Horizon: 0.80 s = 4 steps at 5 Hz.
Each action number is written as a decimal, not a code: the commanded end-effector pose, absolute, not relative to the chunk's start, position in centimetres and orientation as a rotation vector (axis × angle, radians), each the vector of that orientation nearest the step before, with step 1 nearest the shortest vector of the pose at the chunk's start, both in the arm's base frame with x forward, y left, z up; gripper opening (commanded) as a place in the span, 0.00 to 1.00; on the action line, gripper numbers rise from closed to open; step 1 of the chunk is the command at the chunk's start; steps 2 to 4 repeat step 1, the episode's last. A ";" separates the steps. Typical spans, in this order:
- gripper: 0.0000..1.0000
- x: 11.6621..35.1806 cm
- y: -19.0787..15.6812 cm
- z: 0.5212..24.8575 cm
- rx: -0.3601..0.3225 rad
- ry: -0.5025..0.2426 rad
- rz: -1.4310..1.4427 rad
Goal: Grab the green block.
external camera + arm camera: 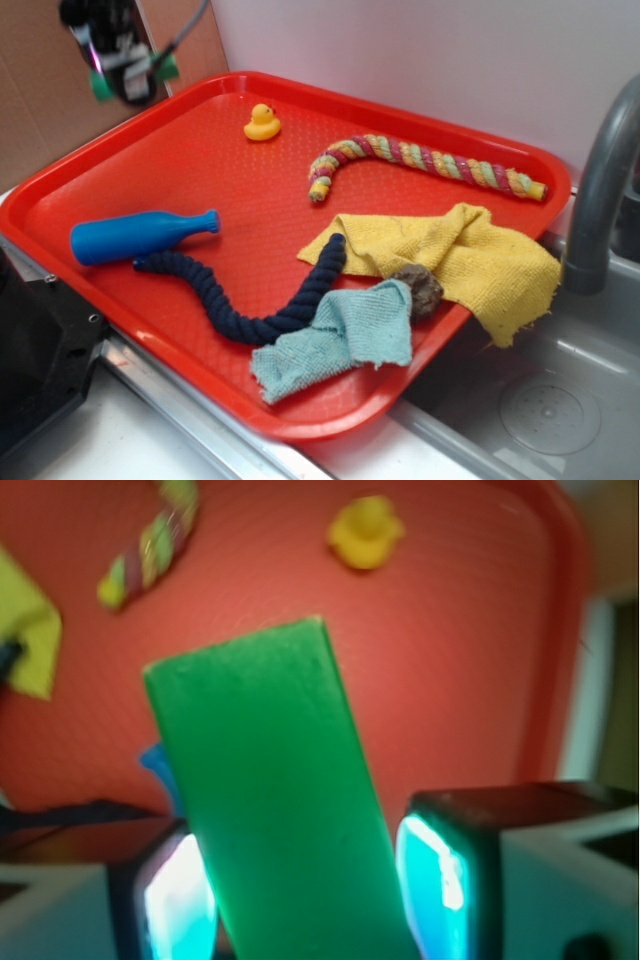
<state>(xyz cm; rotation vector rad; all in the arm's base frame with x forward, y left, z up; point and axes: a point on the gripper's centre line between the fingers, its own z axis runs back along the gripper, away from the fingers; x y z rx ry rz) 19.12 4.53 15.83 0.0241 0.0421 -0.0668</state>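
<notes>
Above the red tray [120,185], the hand [300,890] is clamped on the green block [270,790], whose long axis juts forward from between its pads.

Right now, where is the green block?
The green block is between the fingers of the gripper, filling the middle of the wrist view, held above the red tray, with the yellow duck beyond it.
</notes>
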 end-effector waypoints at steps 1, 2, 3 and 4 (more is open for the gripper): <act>0.00 18.9 5.5 20.4 0.147 0.073 0.144; 0.00 18.9 5.5 20.4 0.147 0.073 0.144; 0.00 18.9 5.5 20.4 0.147 0.073 0.144; 0.00 18.9 5.5 20.4 0.147 0.073 0.144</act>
